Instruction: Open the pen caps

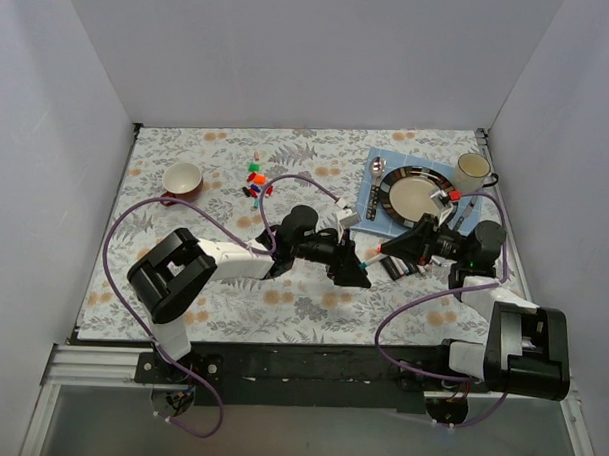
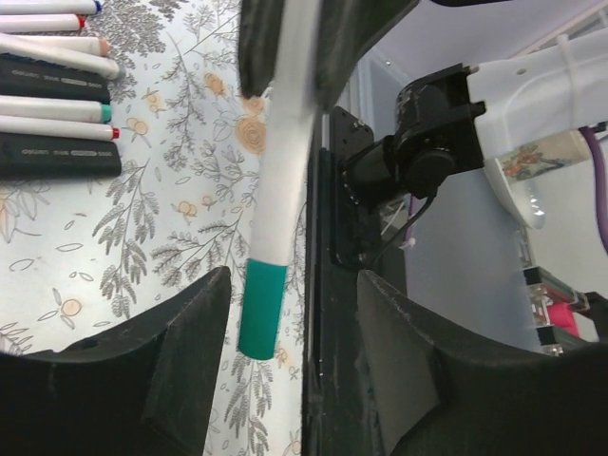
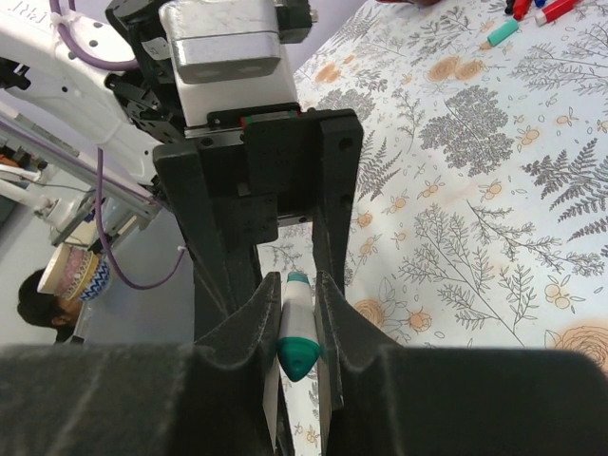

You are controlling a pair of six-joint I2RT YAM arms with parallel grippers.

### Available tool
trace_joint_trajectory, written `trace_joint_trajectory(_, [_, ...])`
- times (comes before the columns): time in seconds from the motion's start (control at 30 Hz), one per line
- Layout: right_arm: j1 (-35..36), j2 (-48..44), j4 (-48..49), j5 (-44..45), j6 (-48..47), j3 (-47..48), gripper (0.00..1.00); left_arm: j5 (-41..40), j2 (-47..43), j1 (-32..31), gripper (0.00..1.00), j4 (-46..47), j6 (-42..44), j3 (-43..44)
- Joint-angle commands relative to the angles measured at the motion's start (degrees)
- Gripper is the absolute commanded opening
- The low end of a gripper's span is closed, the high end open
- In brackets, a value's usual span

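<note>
Right end effector (image 3: 298, 318) clenches a white pen (image 3: 296, 306) above the middle of the tabletop (image 3: 494, 190). Its teal cap (image 2: 261, 309), apparently on the barrel, hangs between the parted jaws of the left end effector (image 2: 294, 285), which stands released and clear of it. Other pens (image 2: 57, 104) lie side by side further off.

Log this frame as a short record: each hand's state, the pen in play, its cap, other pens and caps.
right hand: shut on the white pen barrel
left hand: open, fingers either side of the teal cap, not touching
teal cap: still on the pen
other pens: a row lying on the tablecloth, coloured ends showing
loose caps: small cluster beside the bowl
</note>
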Motion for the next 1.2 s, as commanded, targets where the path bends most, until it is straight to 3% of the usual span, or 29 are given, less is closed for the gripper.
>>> trace_joint_trajectory(0.0, [0.23, 1.0, -2.08, -0.53, -3.49, 2.32, 0.01, 3.35, 0.98, -0.12, 0.51, 2.7, -2.28, 2.15])
trace_joint_trajectory(0.37, [0.32, 2.05, -7.35, 0.0, -7.45, 2.93, 0.01, 4.94, 2.48, -0.12, 0.38, 2.88, -2.9, 3.21])
trace_joint_trajectory(0.77, [1.81, 3.02, -12.01, -0.09, -10.97, 3.99, 0.01, 4.76, 3.01, -0.12, 0.37, 0.16, -1.32, 4.96])
trace_joint_trajectory(0.8, [1.81, 3.02, -12.1, -0.09, -11.05, 3.99, 0.01, 5.11, 3.09, -0.12, 0.34, 0.15, -1.32, 5.14])
trace_joint_trajectory(0.93, [1.99, 3.37, -12.63, -0.09, -11.32, 4.08, 0.01, 5.73, 3.88, -0.12, 0.0, -0.64, -1.32, 5.85])
trace_joint_trajectory(1.17, [0.06, 2.23, -14.99, -0.09, -13.25, 5.3, 0.01, 3.8, -0.24, -0.12, 0.0, 0.25, 0.43, 0.58])
